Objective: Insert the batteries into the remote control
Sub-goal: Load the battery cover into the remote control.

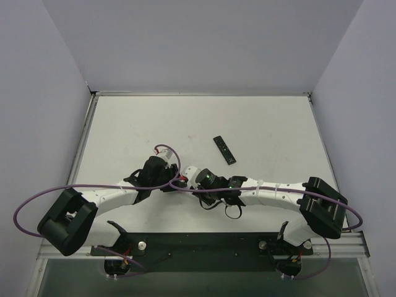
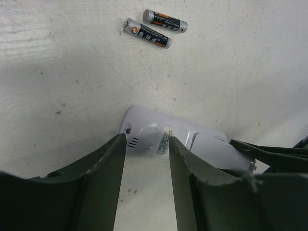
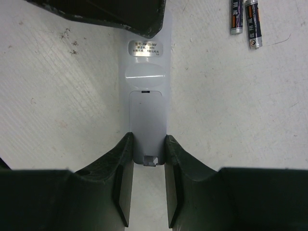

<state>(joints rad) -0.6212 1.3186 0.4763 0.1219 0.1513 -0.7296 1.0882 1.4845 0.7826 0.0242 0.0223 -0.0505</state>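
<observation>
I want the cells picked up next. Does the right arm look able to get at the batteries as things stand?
Probably yes, once freed: the right gripper is clamped on the remote control's battery cover, but the batteries lie uncovered on the table close beside it, with nothing between.

Remote control point(image 3: 143, 96): plain white back, slight grey-blue cast; silver label point(image 3: 143, 48) w/ dark print.
Batteries point(image 2: 148, 33): black bodies, orange band, white lettering, silvery ends.
Slim remote point(image 1: 224, 150): black.
Table point(image 1: 154, 124): off-white, faint grey scuffs and specks.
Cable point(image 1: 37, 198): purple.
</observation>
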